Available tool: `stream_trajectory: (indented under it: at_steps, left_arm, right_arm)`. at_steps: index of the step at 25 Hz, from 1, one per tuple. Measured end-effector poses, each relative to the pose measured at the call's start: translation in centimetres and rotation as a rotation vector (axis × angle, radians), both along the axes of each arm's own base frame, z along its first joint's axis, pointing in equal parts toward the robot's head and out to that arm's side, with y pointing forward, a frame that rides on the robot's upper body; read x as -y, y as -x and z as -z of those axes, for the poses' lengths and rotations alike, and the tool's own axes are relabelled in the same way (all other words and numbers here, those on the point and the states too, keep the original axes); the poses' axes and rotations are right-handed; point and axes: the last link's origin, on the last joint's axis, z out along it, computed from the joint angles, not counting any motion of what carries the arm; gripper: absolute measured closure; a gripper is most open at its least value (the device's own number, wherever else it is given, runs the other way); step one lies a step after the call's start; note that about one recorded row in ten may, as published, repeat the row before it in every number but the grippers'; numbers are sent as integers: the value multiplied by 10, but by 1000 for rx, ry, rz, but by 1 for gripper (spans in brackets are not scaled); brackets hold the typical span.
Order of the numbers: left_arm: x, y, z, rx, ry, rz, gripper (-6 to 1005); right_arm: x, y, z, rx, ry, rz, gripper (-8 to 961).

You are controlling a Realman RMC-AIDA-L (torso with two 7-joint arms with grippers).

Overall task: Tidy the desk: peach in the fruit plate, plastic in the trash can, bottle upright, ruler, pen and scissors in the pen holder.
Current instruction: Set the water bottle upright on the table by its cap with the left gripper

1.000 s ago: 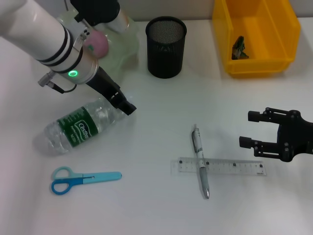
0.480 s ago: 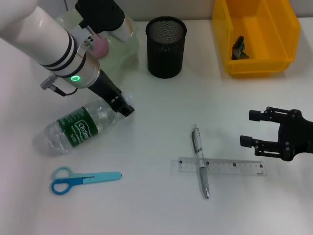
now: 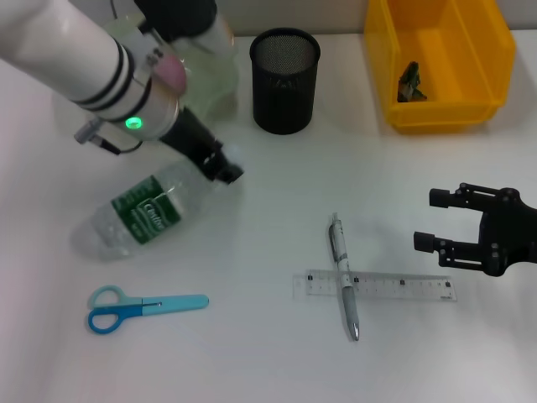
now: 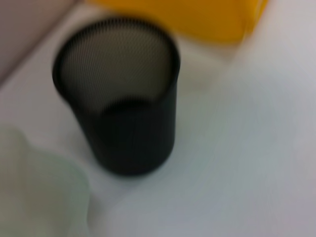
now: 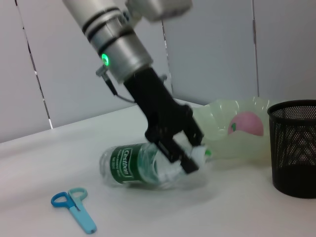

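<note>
Head view shows the white desk (image 3: 268,353) with the yellow trash can (image 3: 495,59) at the far right, plastic already inside it. The left gripper (image 3: 225,168) is clamped on the neck of the bottle (image 3: 143,214), and compared with a second ago the neck end has moved up and toward the pen holder (image 3: 285,80), so I judge the lifting to upright is starting. The peach (image 3: 174,74) lies in the fruit plate (image 3: 214,80). The right gripper (image 3: 435,222) hangs with wide fingers near the ruler (image 3: 394,287). The scissors (image 3: 138,306) and pen (image 3: 344,277) are still on the desk
</note>
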Motion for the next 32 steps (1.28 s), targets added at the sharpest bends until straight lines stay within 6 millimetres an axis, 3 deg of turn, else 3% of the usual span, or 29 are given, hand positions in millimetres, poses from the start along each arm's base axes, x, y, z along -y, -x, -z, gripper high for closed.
stream_trajectory:
  at_steps: [3, 6, 8, 9, 14, 19, 29, 32]
  left_arm:
    - [2, -8, -9, 65, -12, 24, 553]
    - [7, -14, -36, 222, -41, 58, 553]
    - [7, -14, -36, 222, -41, 58, 553]
    - [10, -13, -50, 322, -49, 66, 553]
    - [14, -9, -60, 413, -52, 79, 553]
    - [29, 6, -73, 569, -85, 140, 553]
    - [43, 23, -78, 635, -118, 183, 554]
    - [52, 41, -90, 666, -177, 186, 554]
  right_arm:
    - [0, 0, 0, 0, 0, 0, 213]
    - [0, 1, 1, -1, 5, -3, 213]
    - [0, 1, 2, -1, 6, -4, 213]
    - [0, 1, 2, -1, 7, -5, 213]
    - [-2, 3, 2, -1, 9, -8, 213]
    - [-3, 4, 2, -1, 9, -10, 213]
    - [-5, 8, 4, -10, 11, -20, 213]
    - [-6, 10, 6, -11, 15, -25, 213]
